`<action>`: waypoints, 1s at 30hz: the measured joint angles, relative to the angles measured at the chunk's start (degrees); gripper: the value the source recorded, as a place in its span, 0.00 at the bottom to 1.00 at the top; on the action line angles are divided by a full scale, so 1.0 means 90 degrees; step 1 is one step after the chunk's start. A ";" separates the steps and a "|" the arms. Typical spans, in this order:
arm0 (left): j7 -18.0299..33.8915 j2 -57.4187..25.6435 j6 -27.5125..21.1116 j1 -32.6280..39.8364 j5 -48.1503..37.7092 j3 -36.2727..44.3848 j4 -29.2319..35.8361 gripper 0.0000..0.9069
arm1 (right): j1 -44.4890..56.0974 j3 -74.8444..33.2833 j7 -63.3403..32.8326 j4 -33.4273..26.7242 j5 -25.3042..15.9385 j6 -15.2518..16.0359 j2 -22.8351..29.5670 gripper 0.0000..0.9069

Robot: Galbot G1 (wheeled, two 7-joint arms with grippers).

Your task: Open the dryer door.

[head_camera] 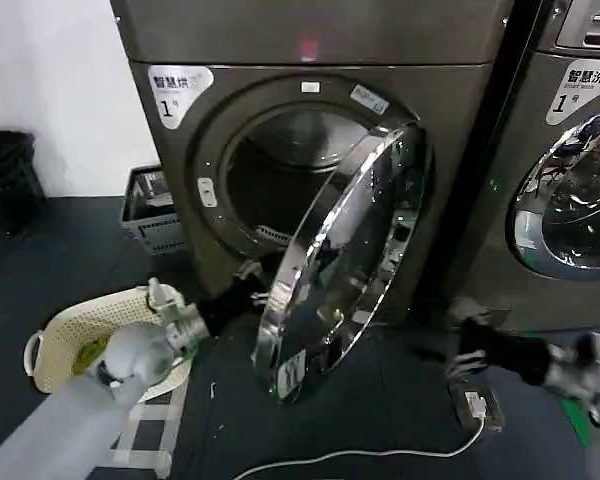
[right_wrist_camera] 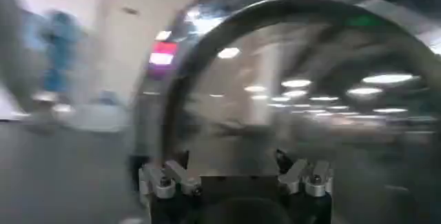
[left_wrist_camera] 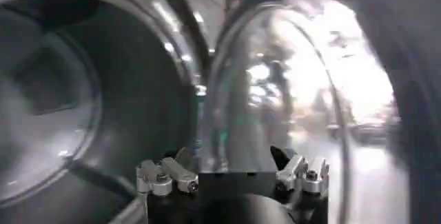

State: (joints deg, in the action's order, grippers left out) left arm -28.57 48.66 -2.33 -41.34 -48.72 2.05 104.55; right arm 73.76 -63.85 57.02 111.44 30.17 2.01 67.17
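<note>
**Inspector:** Dark flooring runs under two front-loaders against a white wall. Start with the biggest item.

**Assistant:** That is the dryer, grey-bronze, with a "1" sticker at its upper corner and a pink light above the opening. A second machine stands beside it on the robot's right, its own door shut.

**Inspector:** And the dryer door?

**Assistant:** Swung out from the opening, hinged on the right side, chrome ring facing the robot at a slant. The drum mouth is exposed behind it. I judge the door partly open, not yet folded fully back.

**Inspector:** Why the arms where they are?

**Assistant:** The left gripper sits low between the drum opening and the door's free edge, seemingly placed to push the door outward. In its wrist view the left gripper has jaws spread, holding nothing. The right gripper waits near the floor, right of the door; its jaws also stand apart and empty.

**Inspector:** Smaller items?

**Assistant:** A cream laundry basket, a grey crate and a white cable on the floor.
</note>
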 joint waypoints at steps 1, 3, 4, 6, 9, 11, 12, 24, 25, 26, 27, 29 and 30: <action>-0.0005 0.0003 -0.0010 0.0055 -0.0002 0.0076 0.0033 1.00 | 0.0089 -0.0163 -0.0423 0.0094 -0.0086 0.0000 0.0159 1.00; -0.0009 0.0013 -0.0037 0.0131 -0.0018 0.0232 0.0089 1.00 | 0.0236 -0.0460 -0.1187 0.0262 -0.0291 0.0006 0.0457 1.00; -0.0005 0.0008 -0.0072 0.0166 -0.0050 0.0308 0.0115 1.00 | 0.0304 -0.0614 -0.1566 0.0329 -0.0401 0.0046 0.0594 1.00; 0.0018 0.0002 -0.0121 0.0251 -0.0126 0.0462 0.0190 1.00 | 0.0404 -0.0916 -0.2195 0.0456 -0.0561 0.0146 0.0808 1.00; 0.0067 0.0013 -0.0138 0.0387 -0.0179 0.0723 0.0255 1.00 | 0.0541 -0.1372 -0.3057 0.0587 -0.0988 0.0278 0.0919 1.00; 0.0089 0.0077 -0.0138 0.0526 -0.0181 0.0936 0.0266 1.00 | 0.0655 -0.1675 -0.3643 0.0669 -0.1285 0.0365 0.0949 1.00; 0.0104 0.0125 -0.0137 0.0600 -0.0166 0.1044 0.0250 1.00 | 0.0716 -0.1816 -0.3910 0.0719 -0.1330 0.0460 0.0960 1.00; 0.0378 0.0985 -0.0099 0.1591 -0.0090 0.2405 -0.0284 1.00 | 0.1301 -0.3896 -0.6256 0.0642 -0.1418 0.0843 0.0698 1.00; 0.0394 0.1064 -0.0099 0.1666 -0.0066 0.2489 -0.0337 1.00 | 0.1349 -0.4066 -0.6320 0.0582 -0.1428 0.0865 0.0684 1.00; 0.0410 0.1143 -0.0105 0.1743 -0.0055 0.2584 -0.0397 1.00 | 0.1385 -0.4199 -0.6334 0.0544 -0.1454 0.0868 0.0685 1.00; 0.0435 0.1221 -0.0108 0.1810 -0.0055 0.2677 -0.0439 1.00 | 0.1426 -0.4330 -0.6338 0.0523 -0.1494 0.0868 0.0696 1.00; 0.0475 0.1388 -0.0101 0.1956 -0.0020 0.2856 -0.0530 1.00 | 0.1510 -0.4557 -0.6351 0.0516 -0.1571 0.0867 0.0738 1.00; 0.0485 0.1444 -0.0085 0.2021 0.0027 0.2924 -0.0578 1.00 | 0.1548 -0.4656 -0.6367 0.0510 -0.1659 0.0866 0.0750 1.00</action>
State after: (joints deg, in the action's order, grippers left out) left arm -24.21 61.65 -3.09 -23.15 -48.48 28.36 99.35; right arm 87.70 -105.75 -0.28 116.03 15.24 9.81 73.92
